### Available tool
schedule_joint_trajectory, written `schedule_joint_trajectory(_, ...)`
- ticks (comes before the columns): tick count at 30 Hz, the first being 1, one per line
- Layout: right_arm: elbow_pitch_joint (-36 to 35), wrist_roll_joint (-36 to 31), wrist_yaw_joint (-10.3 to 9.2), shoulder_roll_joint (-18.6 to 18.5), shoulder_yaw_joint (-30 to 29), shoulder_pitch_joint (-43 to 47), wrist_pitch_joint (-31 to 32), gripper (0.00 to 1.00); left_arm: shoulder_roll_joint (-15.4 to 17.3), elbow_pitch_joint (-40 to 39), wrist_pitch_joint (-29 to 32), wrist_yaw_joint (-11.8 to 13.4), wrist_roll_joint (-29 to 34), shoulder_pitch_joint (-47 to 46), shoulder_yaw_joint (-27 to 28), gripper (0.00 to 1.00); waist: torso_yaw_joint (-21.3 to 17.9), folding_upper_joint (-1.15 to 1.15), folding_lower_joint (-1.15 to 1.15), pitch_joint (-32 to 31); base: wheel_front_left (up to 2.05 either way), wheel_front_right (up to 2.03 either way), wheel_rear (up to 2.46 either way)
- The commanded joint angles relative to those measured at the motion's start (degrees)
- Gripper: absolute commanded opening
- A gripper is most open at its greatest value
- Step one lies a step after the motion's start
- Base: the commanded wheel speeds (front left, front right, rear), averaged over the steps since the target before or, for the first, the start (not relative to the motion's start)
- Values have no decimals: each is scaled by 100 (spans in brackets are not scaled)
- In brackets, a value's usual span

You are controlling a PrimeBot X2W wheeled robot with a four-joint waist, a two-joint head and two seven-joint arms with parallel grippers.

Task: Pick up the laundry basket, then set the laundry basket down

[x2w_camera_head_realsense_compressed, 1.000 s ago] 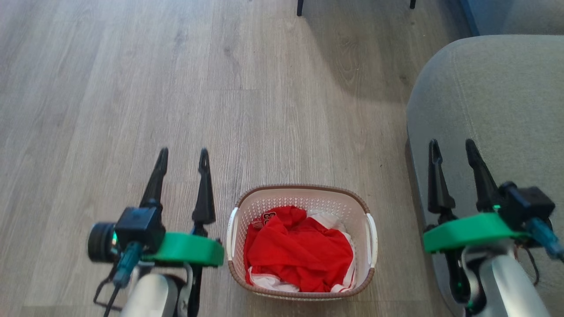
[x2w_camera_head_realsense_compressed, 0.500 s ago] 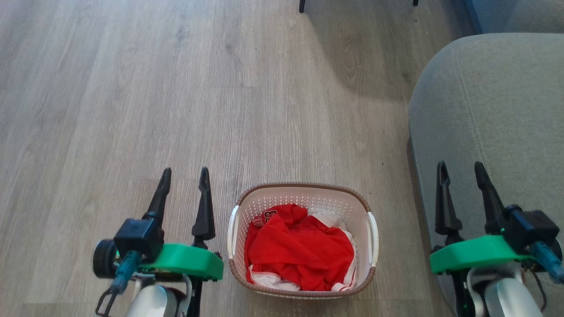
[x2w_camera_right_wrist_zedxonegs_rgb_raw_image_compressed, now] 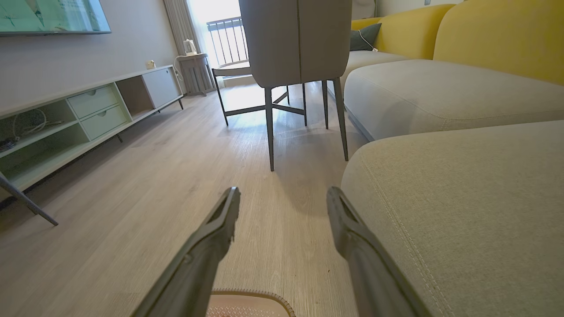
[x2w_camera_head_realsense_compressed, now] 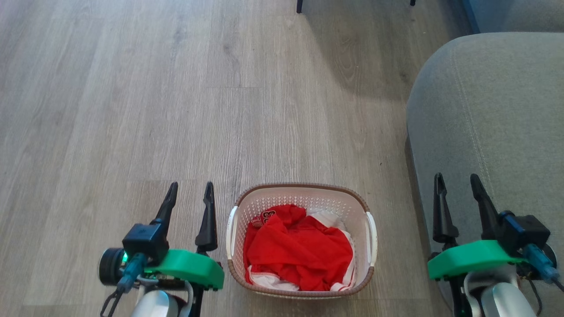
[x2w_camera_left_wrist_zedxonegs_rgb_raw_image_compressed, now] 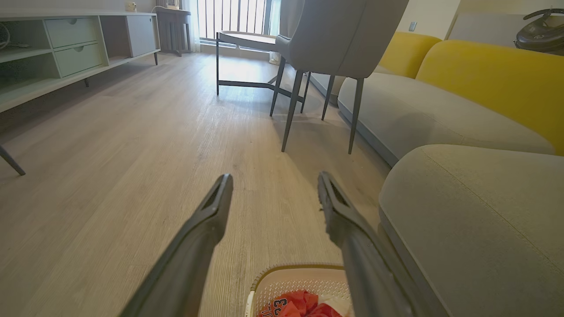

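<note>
The pick-up is not yet begun: the laundry basket (x2w_camera_head_realsense_compressed: 304, 187) sits on the floor (x2w_camera_head_realsense_compressed: 132, 110) between the released left end effector (x2w_camera_head_realsense_compressed: 191, 187) and right end effector (x2w_camera_head_realsense_compressed: 456, 178), which likely must next reach its side handles (x2w_camera_head_realsense_compressed: 231, 233).

White-edged print (x2w_camera_head_realsense_compressed: 264, 218), perhaps numerals, on the red garment (x2w_camera_head_realsense_compressed: 304, 253); crumpled, illegible

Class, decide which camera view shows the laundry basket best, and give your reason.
The head view: the whole laundry basket sits on the floor, rim, both handles and red clothes visible from above. The left wrist view catches its far end at the bottom edge; the right wrist view, a sliver of rim.
</note>
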Motion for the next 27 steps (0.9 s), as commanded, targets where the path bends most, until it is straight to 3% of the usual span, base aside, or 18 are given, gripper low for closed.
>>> schedule_joint_trajectory(1,-166,-14,40,-9,140,-152,-69,100,-23,-189,-29,6,-11,-168,182,100,-3,0,0,5,0,0,0)
schedule_joint_trajectory(27,-222,11,40,-8,188,-158,-69,100,-24,-151,-29,85,-59,-172,195,100,20,0,0,3,0,0,0)
